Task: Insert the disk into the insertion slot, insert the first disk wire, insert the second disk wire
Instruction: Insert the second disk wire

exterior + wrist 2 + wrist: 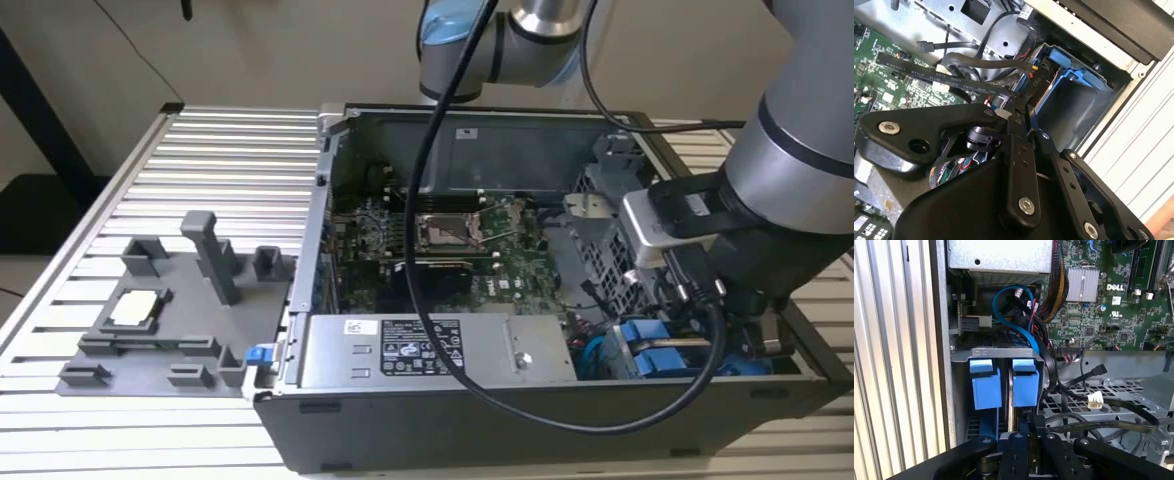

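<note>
The fingers [1021,437] hover just beside, perhaps touching, the disk [1023,385].

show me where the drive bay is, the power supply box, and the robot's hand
insertion slot [1004,353]: first wrist view, grey metal top edge above the blue tabs.
power supply box [414,352]: exterior view, its stickered top face.
hand [1021,440]: first wrist view, between the black fingertips below the bay.

Arm [801,130] enters from two o'clock in the exterior view, wrist angled downward. Gripper [1021,107] black, fingers [1016,150] drawn together, tips nearly closed.
</note>
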`<action>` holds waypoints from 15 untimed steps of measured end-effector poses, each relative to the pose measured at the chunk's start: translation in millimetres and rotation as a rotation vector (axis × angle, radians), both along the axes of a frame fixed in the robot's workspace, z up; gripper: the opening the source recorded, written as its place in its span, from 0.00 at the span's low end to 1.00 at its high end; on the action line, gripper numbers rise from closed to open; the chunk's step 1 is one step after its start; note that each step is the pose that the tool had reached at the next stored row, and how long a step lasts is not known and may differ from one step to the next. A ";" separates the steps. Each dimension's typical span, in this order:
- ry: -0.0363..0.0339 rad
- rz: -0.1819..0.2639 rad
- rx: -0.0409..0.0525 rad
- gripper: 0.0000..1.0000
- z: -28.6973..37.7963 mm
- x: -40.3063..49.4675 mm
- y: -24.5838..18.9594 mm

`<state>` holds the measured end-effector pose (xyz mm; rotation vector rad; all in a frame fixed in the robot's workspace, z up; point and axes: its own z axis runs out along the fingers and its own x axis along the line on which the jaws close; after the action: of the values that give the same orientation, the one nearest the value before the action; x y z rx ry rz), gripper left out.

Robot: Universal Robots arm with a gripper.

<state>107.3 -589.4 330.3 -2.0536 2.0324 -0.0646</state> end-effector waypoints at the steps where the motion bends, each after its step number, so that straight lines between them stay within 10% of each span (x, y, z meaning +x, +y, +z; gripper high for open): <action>1: 0.0000 0.000 -0.0001 0.16 0.1 0.0 0.0; 10: 0.0018 0.000 -0.0002 0.24 13.6 0.0 -1.4; 15: 0.0019 0.000 0.0001 0.24 9.7 0.0 -1.5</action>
<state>107.3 -590.9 340.0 -2.0544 2.0334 -0.0626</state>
